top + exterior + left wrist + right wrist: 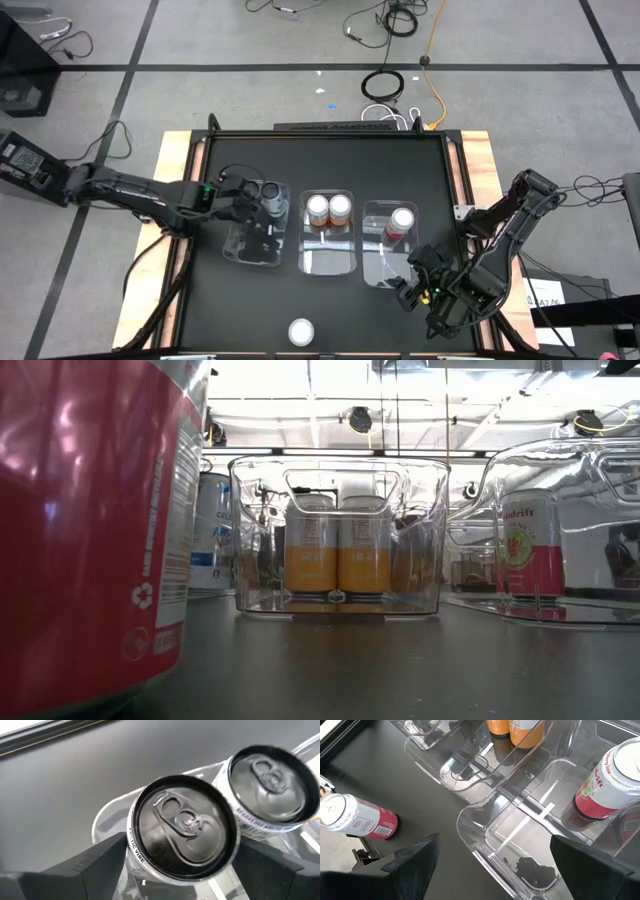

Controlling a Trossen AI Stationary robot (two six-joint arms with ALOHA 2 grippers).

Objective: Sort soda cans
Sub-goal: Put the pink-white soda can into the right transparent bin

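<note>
Left gripper (262, 203): jaws spread astride dark can (182, 827) in left bin (240, 250) | Right gripper (413, 285): jaws open, empty, beside right bin (372, 270)

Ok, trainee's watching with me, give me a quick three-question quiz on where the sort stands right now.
1. True or false: the middle bin holds two orange cans.
2. How many red cans sit outside any bin?
A) none B) one C) two
3. Fill in: the left gripper sits over the ____ bin, fingers either side of a dark can.

Key: 1 true. 2 B: one loose red can stands on the table's near edge; the other red can is in the right bin, near the open right gripper. 3 left.
</note>
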